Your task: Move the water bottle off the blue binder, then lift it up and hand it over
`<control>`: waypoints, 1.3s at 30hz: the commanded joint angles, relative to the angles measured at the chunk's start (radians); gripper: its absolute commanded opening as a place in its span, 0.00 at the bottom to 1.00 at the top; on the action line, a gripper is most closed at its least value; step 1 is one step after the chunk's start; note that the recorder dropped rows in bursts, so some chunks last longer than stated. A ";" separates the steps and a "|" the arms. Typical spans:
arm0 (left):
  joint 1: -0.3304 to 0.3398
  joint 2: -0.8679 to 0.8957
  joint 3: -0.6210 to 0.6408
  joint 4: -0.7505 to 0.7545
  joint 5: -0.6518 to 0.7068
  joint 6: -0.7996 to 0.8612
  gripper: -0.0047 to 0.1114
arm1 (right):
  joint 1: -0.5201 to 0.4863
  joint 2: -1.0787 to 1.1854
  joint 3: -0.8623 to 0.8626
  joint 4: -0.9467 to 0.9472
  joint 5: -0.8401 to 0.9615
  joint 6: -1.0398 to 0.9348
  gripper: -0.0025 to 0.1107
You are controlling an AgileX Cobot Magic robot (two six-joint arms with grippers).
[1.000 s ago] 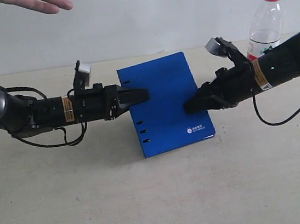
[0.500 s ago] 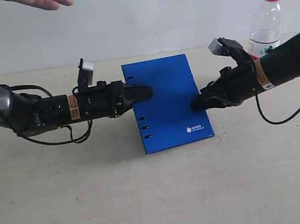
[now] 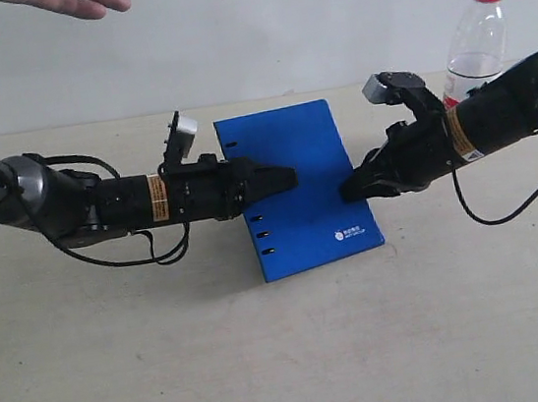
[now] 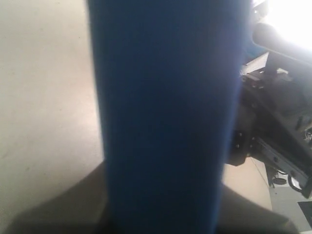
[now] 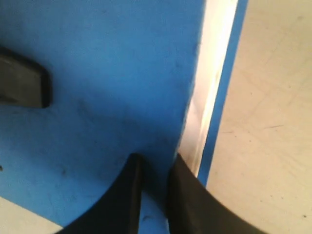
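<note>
The blue binder (image 3: 299,142) sat mid-frame in the exterior view, held from both sides; the left gripper (image 3: 286,177) was clamped on its slotted spine edge; the right gripper (image 3: 349,190) pinched the opposite edge, its fingers (image 5: 126,195) nearly together in the right wrist view; the water bottle (image 3: 475,45) stood upright at upper right, behind the right arm and apart from the binder; a beige table (image 3: 270,359) lay beneath, a pale wall (image 3: 275,22) behind; a person's open hand (image 3: 74,1) showed at upper left.
</note>
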 commanded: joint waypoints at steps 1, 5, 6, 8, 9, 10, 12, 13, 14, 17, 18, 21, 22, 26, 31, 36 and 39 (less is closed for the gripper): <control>0.001 -0.017 -0.002 0.068 -0.166 0.045 0.10 | -0.001 -0.040 -0.001 0.026 -0.011 0.014 0.02; 0.045 -0.067 0.010 0.072 -0.166 0.119 0.10 | -0.067 -0.142 -0.001 0.026 -0.075 0.018 0.03; 0.045 -0.117 0.029 0.087 -0.085 0.162 0.10 | -0.105 -0.190 -0.001 0.026 -0.113 0.022 0.07; 0.038 -0.197 0.052 0.157 0.037 0.214 0.10 | -0.148 -0.241 -0.001 0.026 -0.132 0.025 0.26; 0.025 -0.247 0.073 0.194 0.057 0.240 0.10 | -0.167 -0.253 -0.001 0.026 -0.125 0.025 0.44; 0.019 -0.271 0.084 0.194 0.064 0.252 0.10 | -0.174 -0.256 -0.001 0.026 -0.120 0.025 0.52; -0.003 -0.331 0.121 0.169 0.106 0.298 0.10 | -0.184 -0.259 0.001 0.026 -0.070 0.025 0.65; -0.023 -0.377 0.153 0.171 0.193 0.342 0.10 | -0.184 -0.263 0.001 0.026 -0.107 0.025 0.62; -0.041 -0.416 0.184 0.184 0.283 0.381 0.10 | -0.184 -0.274 0.001 0.026 -0.154 0.021 0.56; -0.100 -0.527 0.276 0.132 0.536 0.531 0.10 | -0.184 -0.314 0.001 0.026 -0.416 0.021 0.16; -0.124 -0.577 0.309 0.023 0.614 0.652 0.10 | -0.184 -0.342 0.001 0.026 -0.474 0.017 0.03; -0.161 -0.689 0.364 -0.202 0.713 0.917 0.10 | -0.182 -0.454 0.001 0.026 -0.474 0.022 0.02; -0.175 -0.755 0.386 -0.328 0.760 1.077 0.10 | -0.184 -0.522 0.001 0.026 -0.474 0.019 0.02; -0.179 -0.960 0.454 -0.709 0.870 1.479 0.10 | -0.262 -0.781 0.001 0.026 -0.468 0.024 0.02; -0.179 -1.174 0.518 -0.791 0.979 1.556 0.10 | -0.424 -1.028 0.014 0.026 -0.455 0.060 0.02; -0.179 -1.357 0.529 -0.789 1.218 1.530 0.10 | -0.541 -1.280 0.193 0.026 -0.283 0.092 0.02; -0.179 -1.452 0.529 -0.789 1.398 1.468 0.10 | -0.551 -1.420 0.367 0.026 -0.131 0.096 0.02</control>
